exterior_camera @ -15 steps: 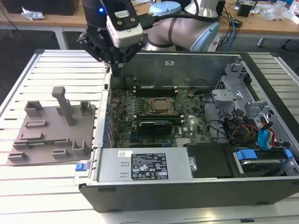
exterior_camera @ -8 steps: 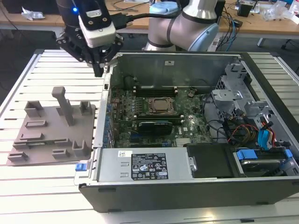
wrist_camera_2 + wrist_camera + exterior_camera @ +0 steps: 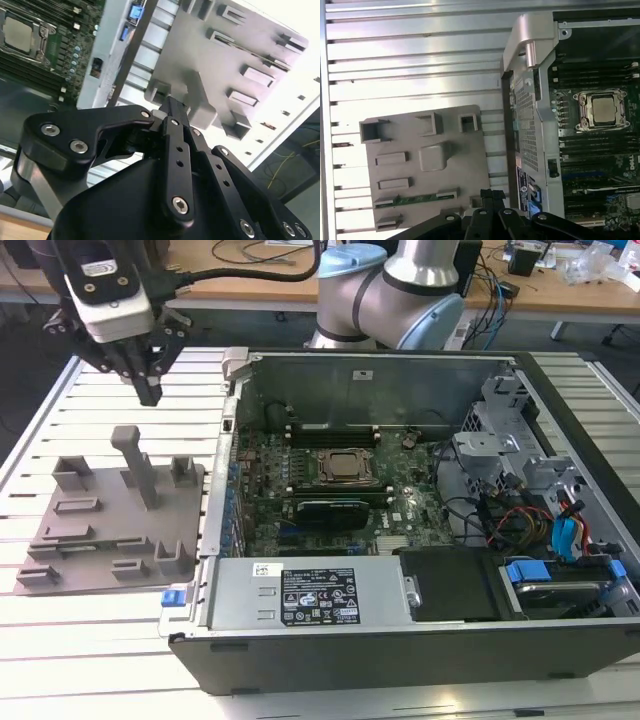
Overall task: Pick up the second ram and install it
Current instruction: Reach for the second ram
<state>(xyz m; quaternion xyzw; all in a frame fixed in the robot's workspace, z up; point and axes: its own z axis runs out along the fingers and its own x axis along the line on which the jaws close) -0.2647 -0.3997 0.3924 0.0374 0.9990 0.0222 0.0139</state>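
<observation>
Pressed together and empty, the pincer hangs over the grey fixture plate, where the second ram stands on its long edge, its long axis running toward the pincer's tips.

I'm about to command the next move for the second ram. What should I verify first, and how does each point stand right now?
1. The second ram sits on the grey fixture plate: ok, it stands in its holders.
2. The pincer carries nothing: ok.
3. The pincer is open for a grasp: not ok, it is shut.
4. The pincer is lined up over the second ram: not ok, it hangs above the plate, off one end of the stick.
5. The computer case is open and the CPU socket exposed: ok.
6. A free one among the motherboard slots: cannot tell.
</observation>
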